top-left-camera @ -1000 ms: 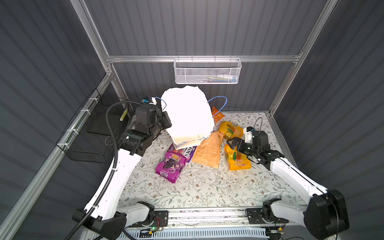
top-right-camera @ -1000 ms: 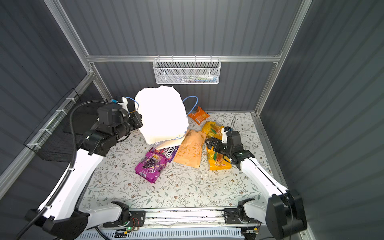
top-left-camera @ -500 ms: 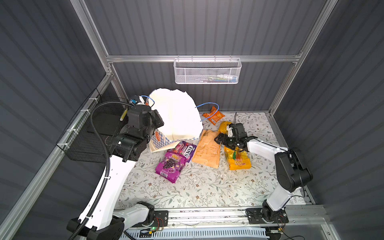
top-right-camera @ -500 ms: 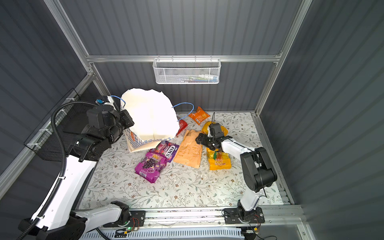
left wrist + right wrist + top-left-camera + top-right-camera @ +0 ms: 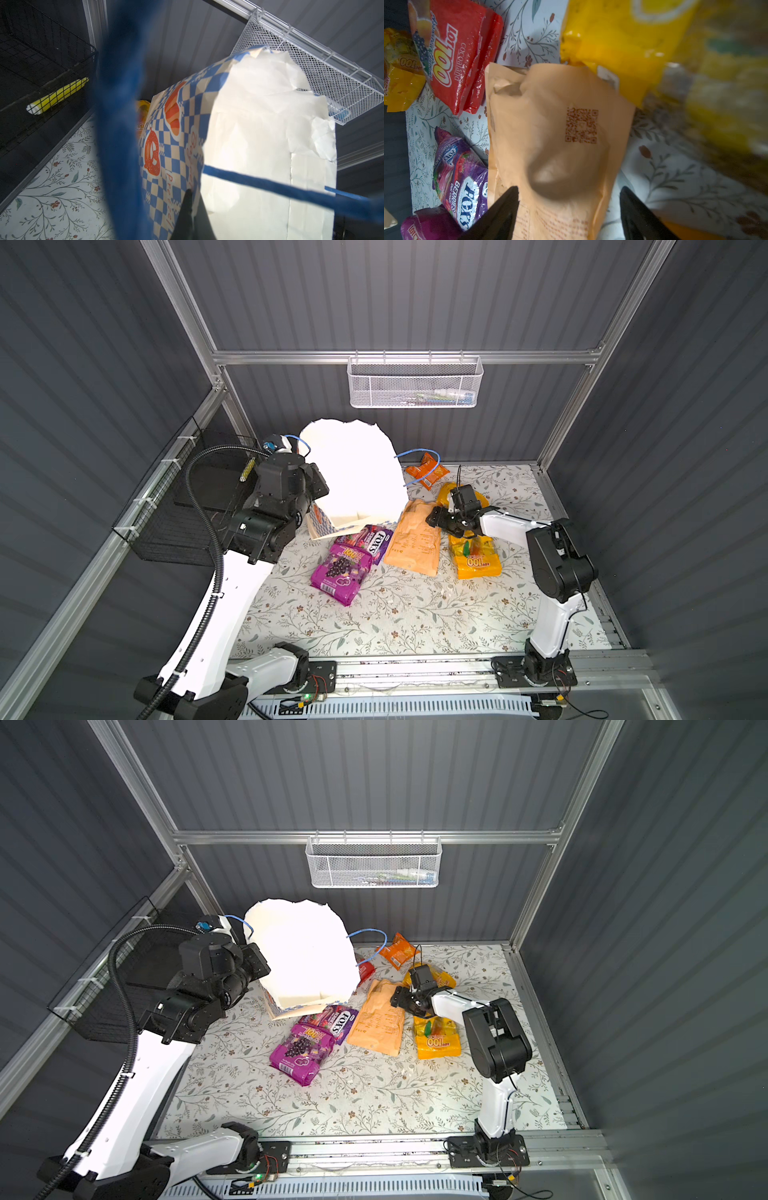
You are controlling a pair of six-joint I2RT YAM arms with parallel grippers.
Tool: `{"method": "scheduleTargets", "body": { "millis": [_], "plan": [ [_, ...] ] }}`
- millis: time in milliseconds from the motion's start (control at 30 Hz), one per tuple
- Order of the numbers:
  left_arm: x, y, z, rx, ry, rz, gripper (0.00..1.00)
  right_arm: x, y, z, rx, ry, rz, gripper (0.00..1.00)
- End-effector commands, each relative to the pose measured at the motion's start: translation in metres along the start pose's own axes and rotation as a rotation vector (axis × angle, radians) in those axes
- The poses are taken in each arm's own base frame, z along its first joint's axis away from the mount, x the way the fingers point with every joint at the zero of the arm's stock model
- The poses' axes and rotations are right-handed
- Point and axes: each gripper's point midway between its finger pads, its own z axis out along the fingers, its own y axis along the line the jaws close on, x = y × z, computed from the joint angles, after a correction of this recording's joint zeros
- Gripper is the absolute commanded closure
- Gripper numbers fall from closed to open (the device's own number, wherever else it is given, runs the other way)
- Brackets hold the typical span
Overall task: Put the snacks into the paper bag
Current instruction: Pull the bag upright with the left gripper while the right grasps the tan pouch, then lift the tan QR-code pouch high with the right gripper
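The paper bag (image 5: 353,472) (image 5: 303,952) stands tilted at the back left, its white mouth facing up. My left gripper (image 5: 192,197) is shut on its checkered rim. My right gripper (image 5: 569,191) (image 5: 440,518) is open, its jaws on either side of a tan pouch (image 5: 556,128) (image 5: 415,539). More snacks lie around: a purple grape packet (image 5: 340,572), a FOX'S packet (image 5: 376,541), a yellow-orange "100" packet (image 5: 476,560), a small orange one (image 5: 428,472) and a red one (image 5: 460,52) (image 5: 365,970).
A white mesh basket (image 5: 415,383) hangs on the back wall. A black wire basket (image 5: 187,506) holding a yellow item (image 5: 58,95) is fixed at the left. The bag's blue cord handle (image 5: 120,124) hangs close before the left wrist camera.
The left arm has shifted the bag leftward and tilted it. The right gripper has moved left from the yellow packet to the tan pouch, and its jaws have narrowed.
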Motion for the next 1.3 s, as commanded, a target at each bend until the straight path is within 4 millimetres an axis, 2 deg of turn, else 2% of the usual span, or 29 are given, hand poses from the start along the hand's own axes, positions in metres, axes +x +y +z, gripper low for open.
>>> {"method": "scheduleTargets", "body": {
  "millis": [0, 133, 233, 300, 367, 433, 500, 600, 733, 867, 967, 1000, 1033, 1067, 1267],
  "plan": [
    [-0.009, -0.003, -0.006, 0.019, -0.037, 0.001, 1.00, 0.021, 0.001, 0.013, 0.011, 0.083, 0.017, 0.27],
    [-0.010, -0.002, -0.008, 0.020, -0.042, -0.001, 1.00, 0.023, 0.003, 0.023, -0.021, 0.098, 0.033, 0.37],
    [-0.012, -0.001, -0.010, 0.017, -0.049, -0.001, 1.00, 0.024, 0.008, 0.021, -0.054, 0.090, 0.024, 0.60],
    [-0.013, -0.001, -0.011, 0.020, -0.054, -0.005, 1.00, 0.018, 0.013, 0.012, -0.074, 0.058, 0.011, 0.79],
    [-0.014, -0.004, -0.012, 0.037, -0.054, -0.014, 1.00, 0.010, 0.022, -0.005, -0.098, 0.015, -0.009, 0.94],
    [-0.016, -0.012, -0.013, 0.080, -0.053, -0.021, 1.00, 0.002, 0.030, -0.022, -0.120, -0.017, -0.022, 1.00],
    [-0.019, -0.024, -0.016, 0.144, -0.059, -0.034, 1.00, -0.006, 0.035, -0.045, -0.140, -0.051, -0.021, 1.00],
    [-0.018, -0.042, -0.012, 0.232, -0.042, -0.035, 1.00, -0.025, 0.034, -0.089, -0.151, -0.133, -0.006, 1.00],
    [-0.003, -0.081, 0.000, 0.405, 0.062, -0.014, 1.00, -0.051, 0.015, -0.156, -0.133, -0.259, 0.035, 1.00],
    [0.018, -0.111, 0.015, 0.537, 0.170, -0.042, 1.00, -0.070, 0.003, -0.234, -0.098, -0.417, 0.029, 1.00],
    [0.035, -0.123, 0.025, 0.597, 0.235, -0.075, 1.00, -0.082, -0.003, -0.295, -0.032, -0.561, 0.009, 1.00],
    [0.039, -0.127, 0.026, 0.619, 0.251, -0.086, 1.00, -0.082, -0.010, -0.306, 0.018, -0.576, 0.007, 1.00],
    [0.043, -0.131, 0.027, 0.640, 0.268, -0.099, 1.00, -0.084, -0.008, -0.335, 0.044, -0.647, -0.008, 1.00],
    [0.049, -0.136, 0.028, 0.659, 0.286, -0.111, 1.00, -0.086, -0.008, -0.354, 0.069, -0.693, -0.023, 1.00],
    [0.093, -0.166, 0.031, 0.711, 0.402, -0.124, 1.00, -0.095, -0.005, -0.437, 0.160, -0.905, -0.032, 1.00]
  ]
}}
